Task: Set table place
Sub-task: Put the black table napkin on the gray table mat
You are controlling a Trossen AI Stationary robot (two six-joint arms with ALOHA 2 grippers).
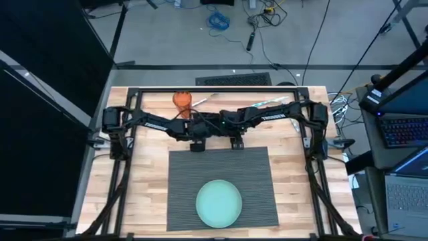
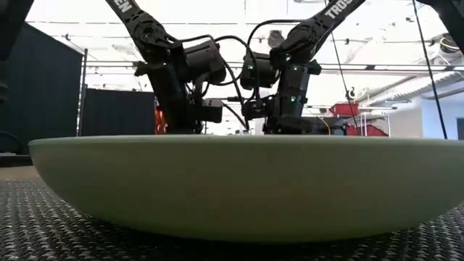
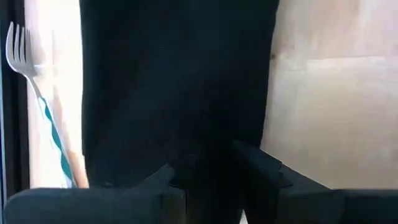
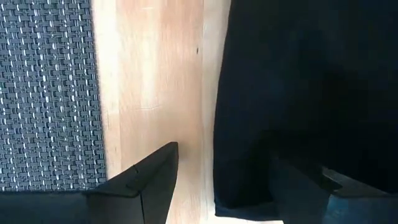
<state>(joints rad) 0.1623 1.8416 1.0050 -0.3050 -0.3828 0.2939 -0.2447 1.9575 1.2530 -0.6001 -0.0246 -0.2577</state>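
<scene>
I am holding both grippers low over the table [image 1: 144,181], just behind the placemat [image 1: 254,181]. The left gripper [image 3: 208,168] and right gripper [image 4: 224,168] are both spread over the black napkin [image 4: 298,81]. The teal plate [image 1: 219,203] is sitting on the placemat.

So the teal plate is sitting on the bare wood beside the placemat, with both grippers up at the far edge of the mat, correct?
Not quite. The high view shows the teal plate lying on the placemat itself, in its near half, not on bare wood. The rest holds: the left gripper and right gripper are at the mat's far edge.
</scene>
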